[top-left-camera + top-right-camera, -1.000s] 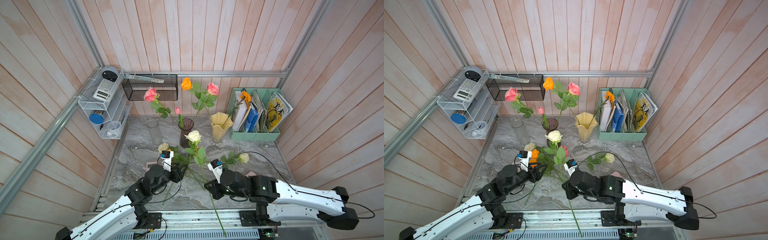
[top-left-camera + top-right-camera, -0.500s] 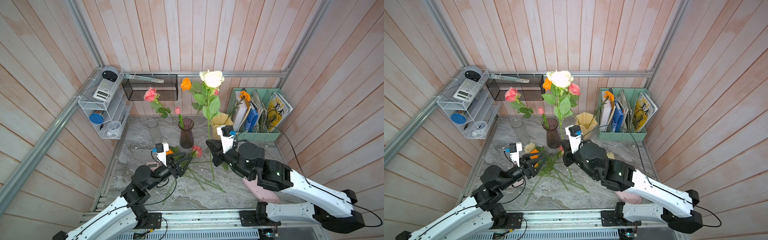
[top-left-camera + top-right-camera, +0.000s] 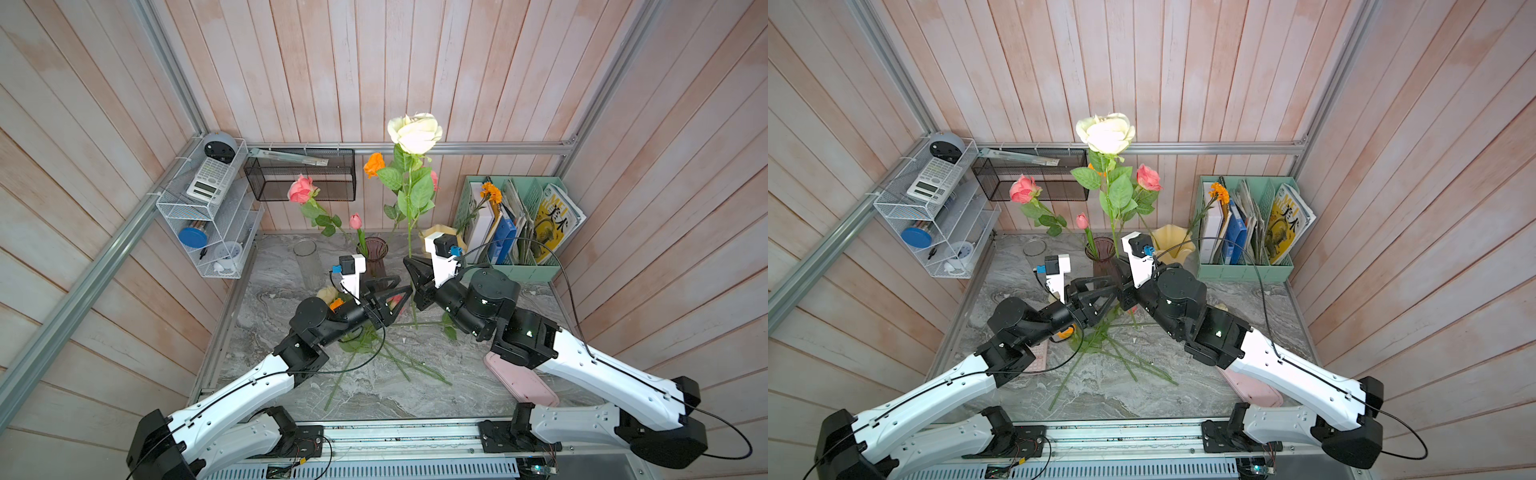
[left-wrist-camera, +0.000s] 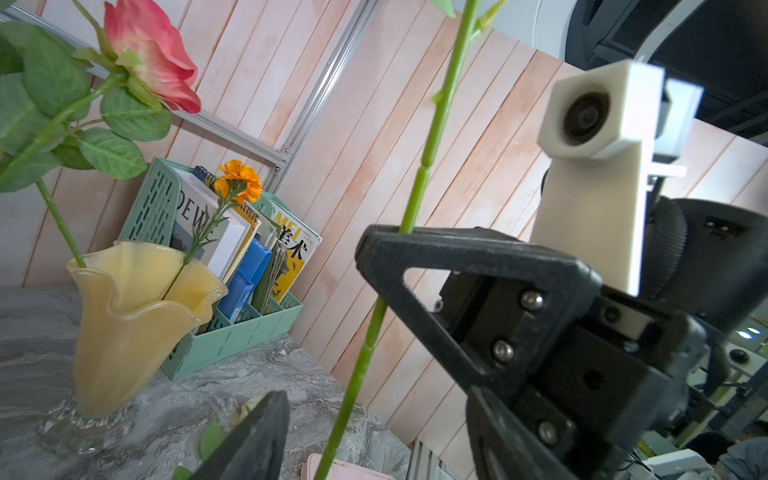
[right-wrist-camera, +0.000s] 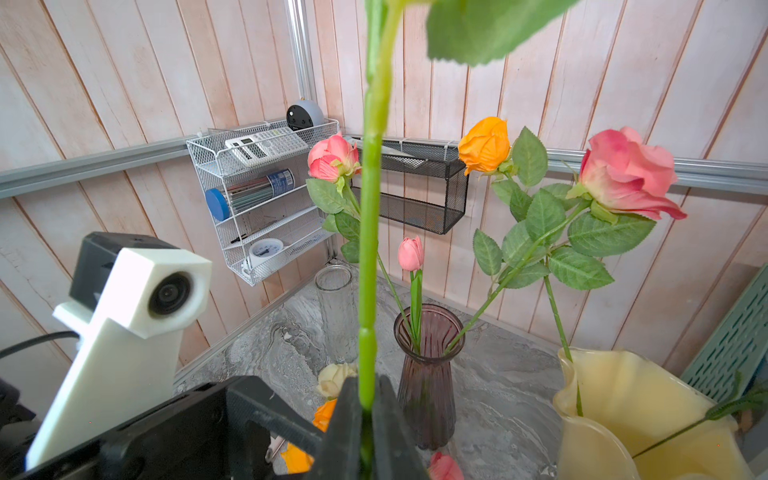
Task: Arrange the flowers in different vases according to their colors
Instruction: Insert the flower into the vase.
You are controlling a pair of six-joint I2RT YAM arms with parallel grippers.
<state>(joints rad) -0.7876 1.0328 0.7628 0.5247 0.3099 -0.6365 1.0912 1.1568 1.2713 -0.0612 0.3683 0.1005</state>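
On grey marbled tabletop [image 3: 274, 286] within pink plank walls [image 3: 332, 62], right jaws clamping white rose [image 3: 414, 132] stem, left jaws parted

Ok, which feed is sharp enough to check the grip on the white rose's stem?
Right wrist view: the stem is sharp where the right gripper pinches it; the leaf near the lens blurs. Left wrist view: stem sharp too. In both top views: even light, wall planks splay from lens distortion.

Left arm [image 3: 232, 395] & right arm [image 3: 615, 374] had white shells w/ black joints, thin black cables alongside. Fingers [image 4: 457, 249] were black triangular frames (silver screws [image 4: 503, 351]); cam blocks [image 4: 594, 124] white.
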